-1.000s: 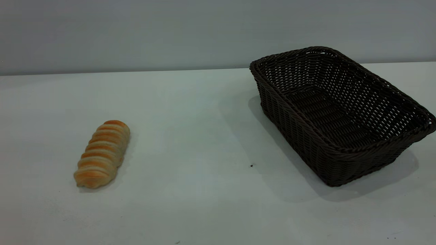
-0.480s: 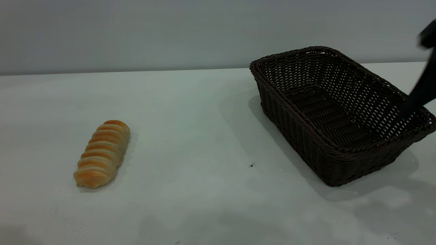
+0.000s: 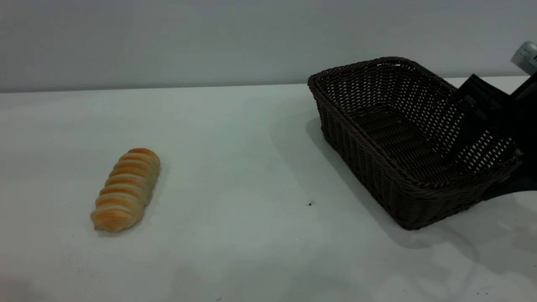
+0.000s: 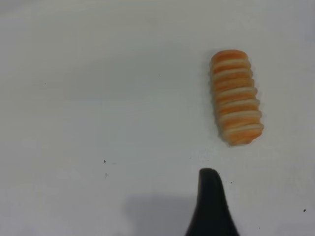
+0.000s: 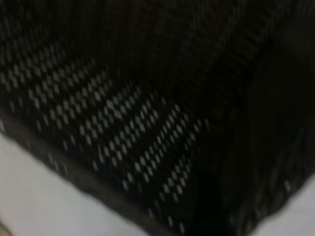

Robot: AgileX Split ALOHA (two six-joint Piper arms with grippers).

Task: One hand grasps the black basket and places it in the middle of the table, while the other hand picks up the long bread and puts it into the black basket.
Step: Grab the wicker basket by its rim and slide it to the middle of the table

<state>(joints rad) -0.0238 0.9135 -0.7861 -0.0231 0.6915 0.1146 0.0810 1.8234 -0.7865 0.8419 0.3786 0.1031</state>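
Note:
The black basket stands at the table's right, empty. My right gripper is open astride the basket's right end wall, with one finger inside and the other outside. The right wrist view is filled by the basket's weave. The long bread lies on the table at the left, far from the basket. My left gripper is out of the exterior view. Its wrist view shows one black finger above the table, a short way from the bread, with nothing held.
A grey wall runs behind the table's far edge. A tiny dark speck lies on the tabletop between bread and basket.
My right gripper has come in from the right and dropped over the basket's right end. The basket and the bread have not moved.

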